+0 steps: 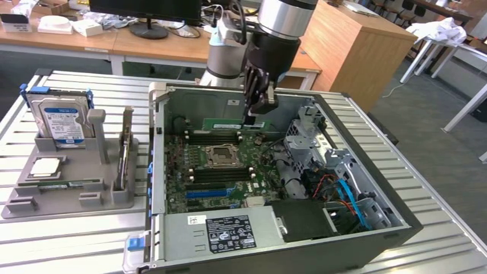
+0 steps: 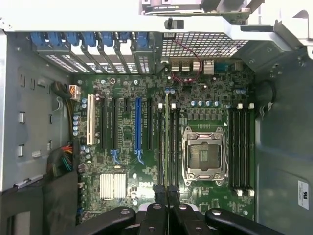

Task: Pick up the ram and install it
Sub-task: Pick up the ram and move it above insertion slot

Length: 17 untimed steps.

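The ram (image 1: 227,124) is a long green stick hanging level above the motherboard (image 1: 202,171) inside the open computer case (image 1: 396,220), near the case's far wall. My gripper (image 1: 252,121) is shut on the stick a little off its middle, toward the exterior view's right. In the wrist view the ram (image 2: 167,137) appears edge-on as a thin line running out from my gripper (image 2: 167,192), lined up over the black memory slots (image 2: 172,147) beside the empty processor socket (image 2: 204,155). A second bank of memory slots (image 2: 242,147) lies on the socket's other side.
On the exterior view's left a grey holder (image 1: 68,188) carries a hard drive (image 1: 63,123) and a square silver chip (image 1: 45,166). Inside the case are a drive cage (image 1: 308,137), cables (image 1: 346,197) and the power supply (image 1: 220,233). Desks stand behind.
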Each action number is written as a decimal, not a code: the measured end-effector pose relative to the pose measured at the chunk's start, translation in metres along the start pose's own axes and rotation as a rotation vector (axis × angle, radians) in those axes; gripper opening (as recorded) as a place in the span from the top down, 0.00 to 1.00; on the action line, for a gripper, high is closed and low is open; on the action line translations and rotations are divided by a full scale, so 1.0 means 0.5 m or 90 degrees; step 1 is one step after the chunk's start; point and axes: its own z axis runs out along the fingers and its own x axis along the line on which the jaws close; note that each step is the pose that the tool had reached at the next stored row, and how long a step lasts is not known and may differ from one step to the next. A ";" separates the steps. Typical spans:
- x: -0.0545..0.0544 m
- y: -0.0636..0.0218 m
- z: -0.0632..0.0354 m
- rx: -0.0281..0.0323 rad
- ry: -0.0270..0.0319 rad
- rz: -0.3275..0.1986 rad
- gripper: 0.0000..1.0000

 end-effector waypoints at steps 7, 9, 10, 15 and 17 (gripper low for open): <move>0.000 0.000 0.012 0.0000 0.0000 0.000 0.88; 0.001 -0.001 0.015 0.0000 0.0000 0.000 0.88; 0.001 -0.001 0.017 0.0000 0.0000 0.000 0.88; 0.003 -0.002 0.022 0.0000 0.0001 0.000 0.88; 0.005 -0.003 0.024 0.0000 0.0000 0.000 0.88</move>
